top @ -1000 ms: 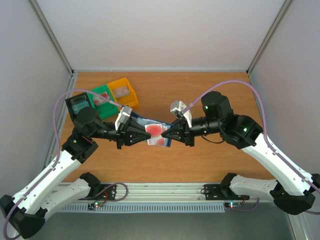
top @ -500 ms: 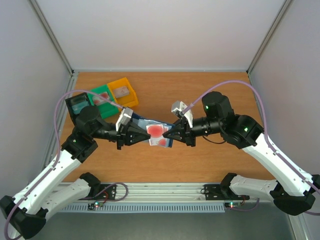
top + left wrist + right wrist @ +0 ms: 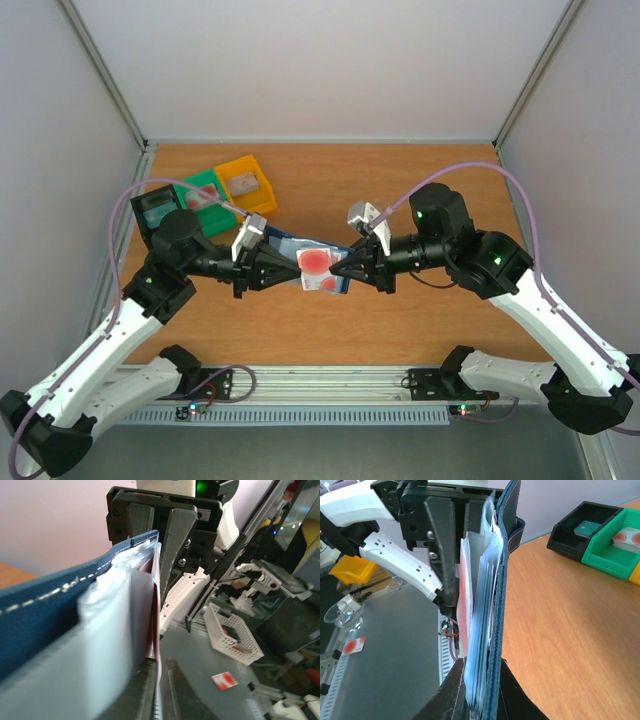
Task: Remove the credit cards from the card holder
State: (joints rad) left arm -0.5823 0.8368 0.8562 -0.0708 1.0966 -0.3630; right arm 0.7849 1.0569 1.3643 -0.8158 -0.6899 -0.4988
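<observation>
- At the far left of the table (image 3: 400,330), three bins stand in a row: a black bin (image 3: 565,539), then a green bin (image 3: 605,562), then a yellow bin (image 3: 240,163).
- The black bin holds a teal card (image 3: 583,528). The green one holds a pale card with a red mark (image 3: 630,537). The yellow one holds a pale item that cannot be made out.
- The left arm reaches in from the left, and the left gripper (image 3: 296,268) points right toward the middle of the table.
- Its jaws are drawn narrow. In the left wrist view its fingertips (image 3: 142,692) pinch the thin edge of a credit card (image 3: 317,261).
- That card is pale with a red disc. It sits on the inner face of the card holder (image 3: 50,625), still partly tucked among the clear pockets.
- The card holder is held up off the table, over its middle and between the two grippers. Its navy cover with pale stitching is on the outside and its blue-grey pockets face in.
- A second reddish mark shows lower on the holder. Whether it belongs to another card cannot be told.
- The right gripper (image 3: 336,268) meets the holder from the right, tip to tip with the left one.
- Its jaws are also narrow. In the right wrist view they clamp the holder's edge, cover and pockets together.
- The right arm bends away to the right.
</observation>
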